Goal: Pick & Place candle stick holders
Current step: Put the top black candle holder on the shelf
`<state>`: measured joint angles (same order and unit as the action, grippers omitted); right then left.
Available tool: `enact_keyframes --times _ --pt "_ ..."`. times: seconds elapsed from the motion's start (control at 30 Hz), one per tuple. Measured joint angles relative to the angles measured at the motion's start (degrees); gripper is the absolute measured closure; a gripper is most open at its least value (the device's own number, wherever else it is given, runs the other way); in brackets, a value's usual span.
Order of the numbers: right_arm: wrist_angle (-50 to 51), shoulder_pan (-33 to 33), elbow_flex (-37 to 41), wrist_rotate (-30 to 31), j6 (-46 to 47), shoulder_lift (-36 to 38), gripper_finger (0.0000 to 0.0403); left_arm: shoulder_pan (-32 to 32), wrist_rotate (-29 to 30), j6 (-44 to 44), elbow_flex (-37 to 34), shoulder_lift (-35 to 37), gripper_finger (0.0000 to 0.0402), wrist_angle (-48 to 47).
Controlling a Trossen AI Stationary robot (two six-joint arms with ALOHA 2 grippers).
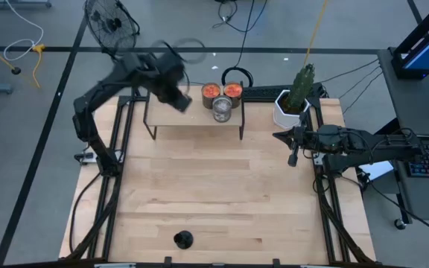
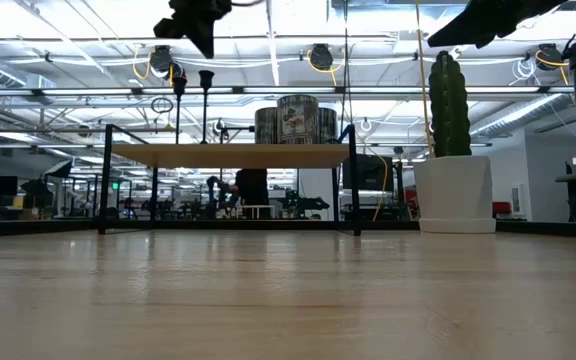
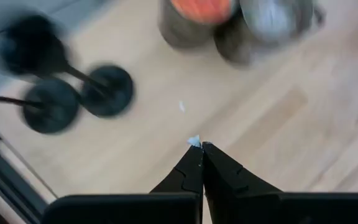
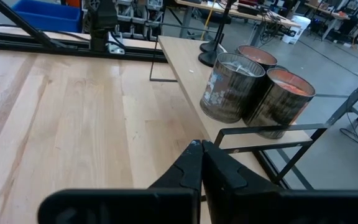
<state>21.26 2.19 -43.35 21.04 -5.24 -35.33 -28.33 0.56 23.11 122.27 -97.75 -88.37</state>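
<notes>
Two black candle stick holders (image 3: 107, 90) (image 3: 50, 113) stand on their round bases on the left part of the raised wooden shelf (image 1: 192, 123). In the low view their stems (image 2: 206, 110) rise from the shelf top. A third holder (image 1: 183, 240) stands on its base on the table near the near edge. My left gripper (image 3: 199, 146) is shut and empty above the shelf, beside the two holders and apart from them. My right gripper (image 4: 199, 146) is shut and empty, at the table's right side (image 1: 293, 156).
Three tin cans (image 1: 221, 99) stand on the shelf's right part, close to the two holders. A cactus in a white pot (image 1: 295, 100) stands at the far right, next to my right arm. The shelf has thin black legs (image 2: 354, 190).
</notes>
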Motion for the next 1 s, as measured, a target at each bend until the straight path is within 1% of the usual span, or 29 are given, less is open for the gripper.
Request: enact_keyframes --times 0.07,0.17,0.27,0.37,0.43,0.63,0.87,1.0 --pt "0.0 0.0 0.0 0.0 0.0 0.0 0.0403 2.5 1.2 0.6 -3.7 0.0 0.0397 -0.1" --pt "0.0 0.0 0.0 0.0 0.0 0.0 0.0403 4.9 4.3 3.2 -11.0 -0.2 0.0388 0.8" --pt "0.0 0.0 0.0 0.0 0.0 0.0 0.0403 6.2 8.8 5.1 -17.4 -0.3 0.0385 1.5" --pt "0.0 0.0 0.0 0.0 0.0 0.0 0.0403 7.6 15.2 3.1 -22.5 -0.1 0.0392 5.3" --pt "0.0 0.0 0.0 0.0 0.0 0.0 0.0403 8.5 17.9 0.6 -25.0 -0.1 0.0398 8.5" --pt "0.0 0.0 0.0 -0.1 0.0 0.0 0.0403 8.2 18.0 -6.4 -30.1 -0.1 0.0387 15.2" --pt "0.0 0.0 0.0 -0.1 0.0 0.0 0.0403 4.6 18.1 -10.4 -34.0 -0.1 0.0398 16.2" --pt "0.0 0.0 0.0 -0.1 0.0 0.0 0.0403 2.9 17.9 -12.0 -34.8 -0.1 0.0386 18.7"
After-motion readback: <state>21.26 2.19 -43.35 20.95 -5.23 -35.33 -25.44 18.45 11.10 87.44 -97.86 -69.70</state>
